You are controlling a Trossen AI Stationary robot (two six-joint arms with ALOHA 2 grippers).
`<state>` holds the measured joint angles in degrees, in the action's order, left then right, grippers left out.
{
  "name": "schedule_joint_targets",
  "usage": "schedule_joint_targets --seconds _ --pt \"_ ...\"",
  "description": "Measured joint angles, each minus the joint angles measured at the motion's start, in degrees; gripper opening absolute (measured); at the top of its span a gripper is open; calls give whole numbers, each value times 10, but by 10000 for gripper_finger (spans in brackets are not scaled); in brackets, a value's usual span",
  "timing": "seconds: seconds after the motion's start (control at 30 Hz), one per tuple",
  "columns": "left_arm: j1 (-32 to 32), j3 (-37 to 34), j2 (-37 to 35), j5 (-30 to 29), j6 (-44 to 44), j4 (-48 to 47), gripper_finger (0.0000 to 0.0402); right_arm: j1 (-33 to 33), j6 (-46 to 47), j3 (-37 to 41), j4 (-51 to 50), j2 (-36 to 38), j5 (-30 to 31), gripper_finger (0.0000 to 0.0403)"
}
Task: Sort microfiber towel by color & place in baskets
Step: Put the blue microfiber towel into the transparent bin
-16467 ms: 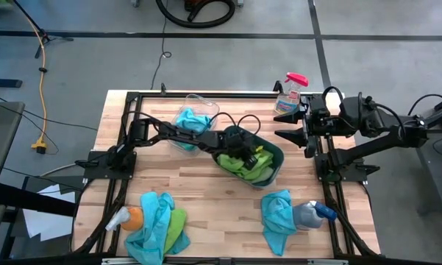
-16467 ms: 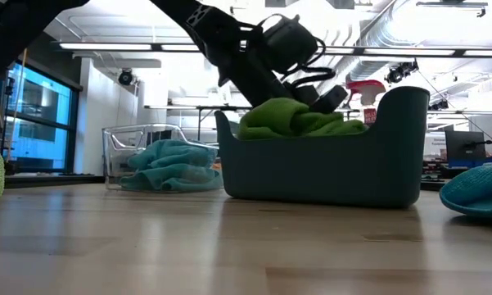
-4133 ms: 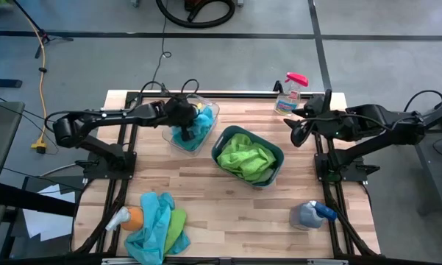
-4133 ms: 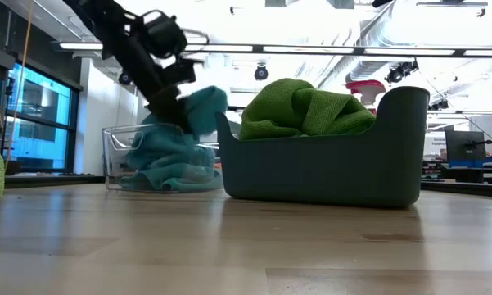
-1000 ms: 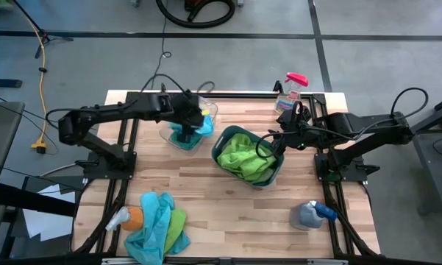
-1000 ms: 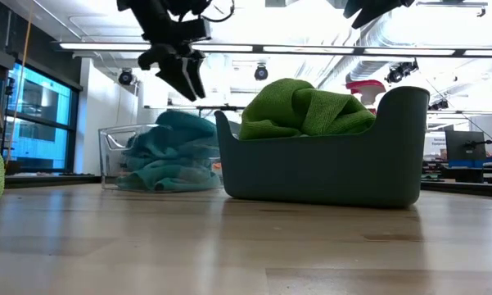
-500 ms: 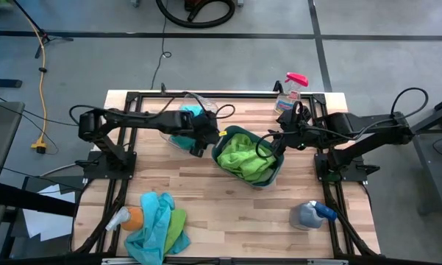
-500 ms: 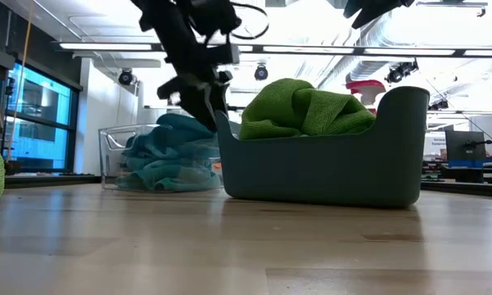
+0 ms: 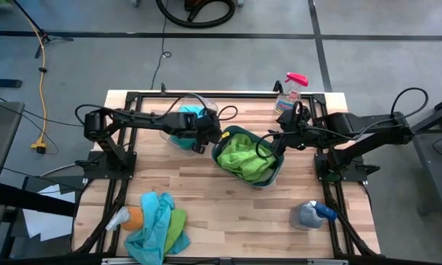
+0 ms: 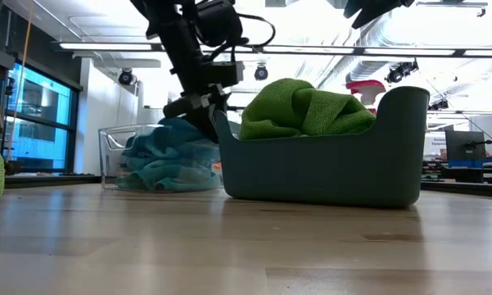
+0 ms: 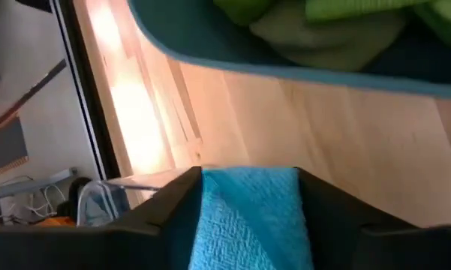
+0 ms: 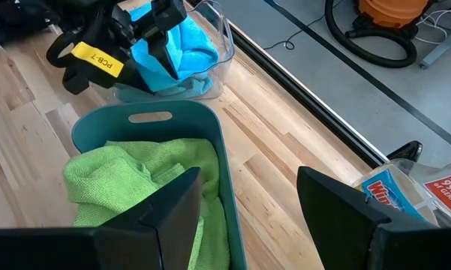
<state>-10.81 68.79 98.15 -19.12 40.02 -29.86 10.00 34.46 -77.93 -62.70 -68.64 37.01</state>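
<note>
**Turquoise cloth held at the clear tub**

A fuzzy turquoise microfiber towel (image 11: 244,217) is clamped by the left gripper (image 9: 199,140) at the small clear plastic tub (image 9: 208,112), at nine o'clock of the dark teal-grey tub (image 9: 273,149) of lime green towels (image 9: 243,157). Release into the clear tub seems next. The right gripper (image 9: 273,138) is held open at the teal tub's three o'clock rim. "PCB-7" is read on a yellow label (image 12: 98,58).

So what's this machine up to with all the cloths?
It is sorting cleaning cloths by colour. The left gripper is down at the clear tub, with a blue cloth between its fingers. The right gripper hangs open over the dark tub, which holds the green cloths. A mixed pile of cloths waits at the table's front.
</note>
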Motion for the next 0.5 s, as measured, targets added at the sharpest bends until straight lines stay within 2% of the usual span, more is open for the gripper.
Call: schedule_joint_targets --seconds 0.1,0.23,0.33,0.5 --pt "-6 0 0 9 -9 -2 121 0 -4 0 0 0 0 218" --pt "-14 0 0 6 -18 -2 21 0 -4 0 0 0 0 218" --pt "-17 0 -17 -10 -22 1 12 0 -4 0 0 0 0 218" --pt "-34 0 -83 -13 -51 2 3 0 -4 0 0 0 0 218"
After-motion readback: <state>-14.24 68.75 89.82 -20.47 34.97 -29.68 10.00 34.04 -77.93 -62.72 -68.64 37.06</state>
